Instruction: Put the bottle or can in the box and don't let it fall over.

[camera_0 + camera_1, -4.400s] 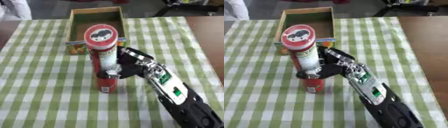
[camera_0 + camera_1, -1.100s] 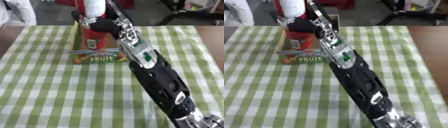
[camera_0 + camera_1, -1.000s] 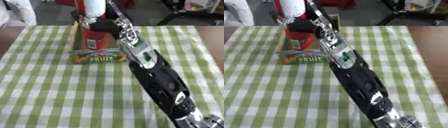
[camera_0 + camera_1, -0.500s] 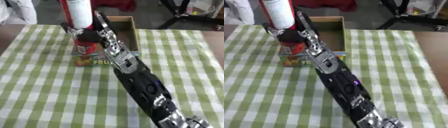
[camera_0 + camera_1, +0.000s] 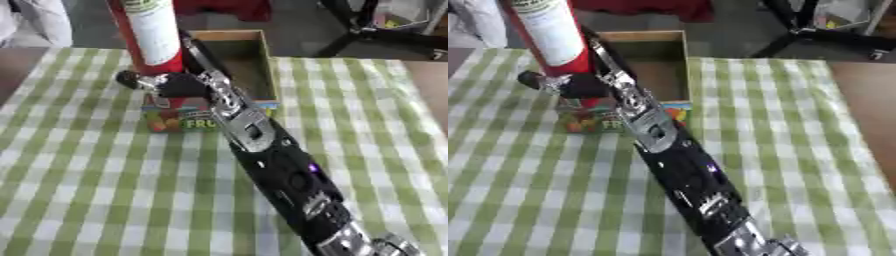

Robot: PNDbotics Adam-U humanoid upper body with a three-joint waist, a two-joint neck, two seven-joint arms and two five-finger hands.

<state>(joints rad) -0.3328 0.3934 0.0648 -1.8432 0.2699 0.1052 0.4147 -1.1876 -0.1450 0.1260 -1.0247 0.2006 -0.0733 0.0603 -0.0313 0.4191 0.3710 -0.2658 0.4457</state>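
We see more bare floor of the box (image 5: 658,65) in the right eye view, while the left eye view shows more of the fruit label on its front wall; our right hand (image 5: 171,84) has its fingers curled round the lower part of the can (image 5: 150,32), a tall red tube with a white label; the can is held tilted at the box's left side, its base hidden behind our hand, so we cannot tell whether it rests inside; the box sits on the green checked tablecloth (image 5: 79,170).
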